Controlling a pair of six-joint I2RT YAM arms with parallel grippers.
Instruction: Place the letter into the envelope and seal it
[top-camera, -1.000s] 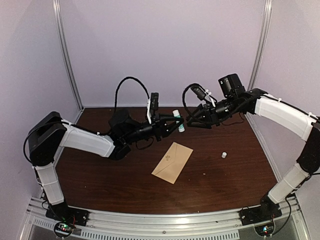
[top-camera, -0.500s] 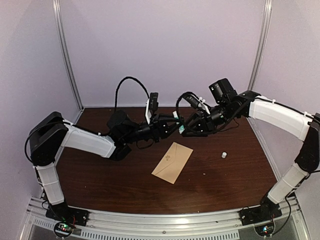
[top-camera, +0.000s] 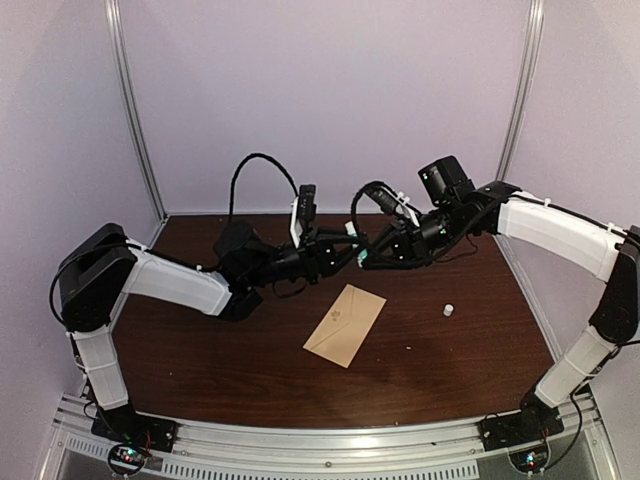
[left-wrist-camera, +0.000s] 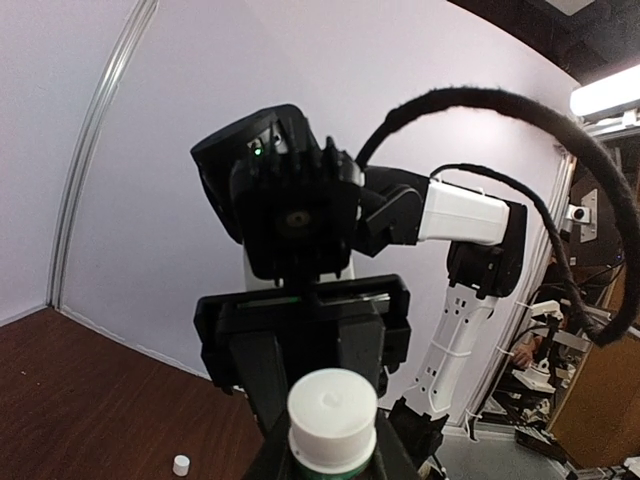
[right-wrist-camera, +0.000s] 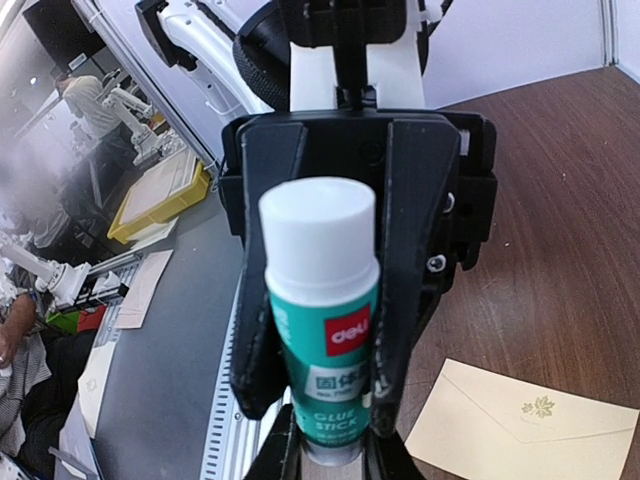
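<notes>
The left arm rose from its base at the near left, bent at a high elbow, and ran its white forearm right and back over the dark brown wooden table (top-camera: 200, 370). The right arm mirrored it, climbing the right side and reaching its white link inward and slightly down. The two wrists met nose to nose above the back middle of the table.

The left gripper (top-camera: 350, 254) was narrowed onto a green-and-white glue stick with a white cap (right-wrist-camera: 320, 330), its black fingers (right-wrist-camera: 262, 300) pressed along both sides of the tube. The right gripper (top-camera: 378, 251) faced it, and its fingertips were drawn in against the stick's other end, so both claws held the same stick in the air.

The plain tan paper envelope (top-camera: 345, 325) lay flat on the table, just in front of the joined grippers and touched by neither. Its pointed flap was folded down. A small white cylinder (top-camera: 448, 310) stood on the table to the envelope's right, well apart from it.
</notes>
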